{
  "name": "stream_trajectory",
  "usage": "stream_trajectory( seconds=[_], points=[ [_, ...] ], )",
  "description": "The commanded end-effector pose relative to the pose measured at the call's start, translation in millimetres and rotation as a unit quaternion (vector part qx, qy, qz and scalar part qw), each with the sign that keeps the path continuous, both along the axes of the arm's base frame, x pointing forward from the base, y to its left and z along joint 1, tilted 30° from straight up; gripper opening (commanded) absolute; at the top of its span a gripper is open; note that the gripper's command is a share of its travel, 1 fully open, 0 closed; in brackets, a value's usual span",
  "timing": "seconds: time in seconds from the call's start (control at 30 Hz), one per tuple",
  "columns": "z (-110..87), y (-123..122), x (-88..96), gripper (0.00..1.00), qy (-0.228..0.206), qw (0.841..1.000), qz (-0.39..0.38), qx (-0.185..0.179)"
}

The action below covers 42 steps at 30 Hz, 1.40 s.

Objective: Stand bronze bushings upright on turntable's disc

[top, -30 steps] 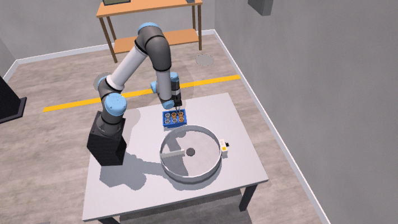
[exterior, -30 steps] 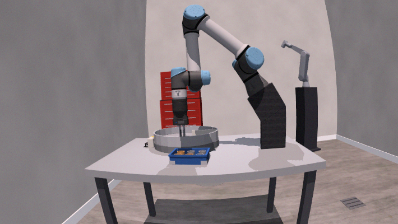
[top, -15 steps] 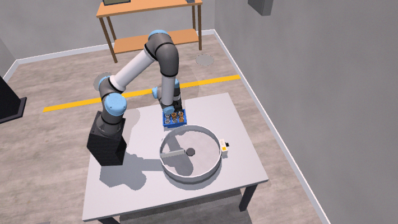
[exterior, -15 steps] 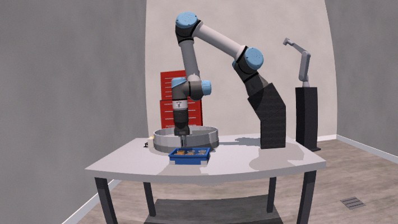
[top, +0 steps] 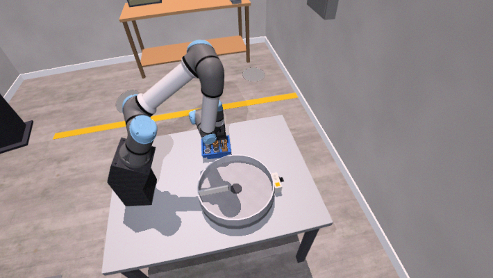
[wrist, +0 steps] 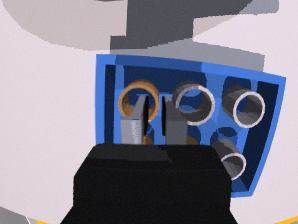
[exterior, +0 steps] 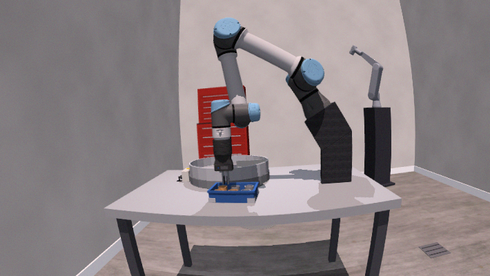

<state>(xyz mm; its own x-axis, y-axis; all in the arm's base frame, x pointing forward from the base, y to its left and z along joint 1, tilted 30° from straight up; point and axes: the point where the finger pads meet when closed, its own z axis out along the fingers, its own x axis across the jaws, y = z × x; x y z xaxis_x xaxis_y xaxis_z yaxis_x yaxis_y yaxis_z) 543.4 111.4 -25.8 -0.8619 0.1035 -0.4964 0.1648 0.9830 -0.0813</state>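
Observation:
A blue crate (top: 212,156) (exterior: 232,198) (wrist: 105,106) stands on the table behind the turntable. It holds bronze bushings (top: 216,144) and steel bushings (top: 207,150) (wrist: 209,98), all upright. My gripper (top: 221,140) (exterior: 225,179) (wrist: 155,107) is down in the crate's right end, its fingers a small way apart. In the wrist view one finger is inside a bronze bushing (wrist: 123,102) and the other is just outside its wall, not pressing on it. The turntable's disc (top: 255,189) and dark hub (top: 236,187) carry no bushings.
A raised grey rim (top: 243,217) (exterior: 248,170) rings the turntable, and a grey bar (top: 213,190) reaches from the rim to the hub. A small white control box (top: 277,181) sits at the rim's right side. The arm's black base (top: 132,177) stands at the table's left.

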Motion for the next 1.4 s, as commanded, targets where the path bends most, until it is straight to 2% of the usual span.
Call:
stream_trajectory(
  seconds=[0.0, 1.37],
  points=[
    [0.0, 0.4, 1.9, 0.36, -0.001, 1.000, 0.001, 0.000],
    [-5.8, -0.6, 5.6, 0.36, -0.002, 1.000, 0.001, 0.000]
  ],
)
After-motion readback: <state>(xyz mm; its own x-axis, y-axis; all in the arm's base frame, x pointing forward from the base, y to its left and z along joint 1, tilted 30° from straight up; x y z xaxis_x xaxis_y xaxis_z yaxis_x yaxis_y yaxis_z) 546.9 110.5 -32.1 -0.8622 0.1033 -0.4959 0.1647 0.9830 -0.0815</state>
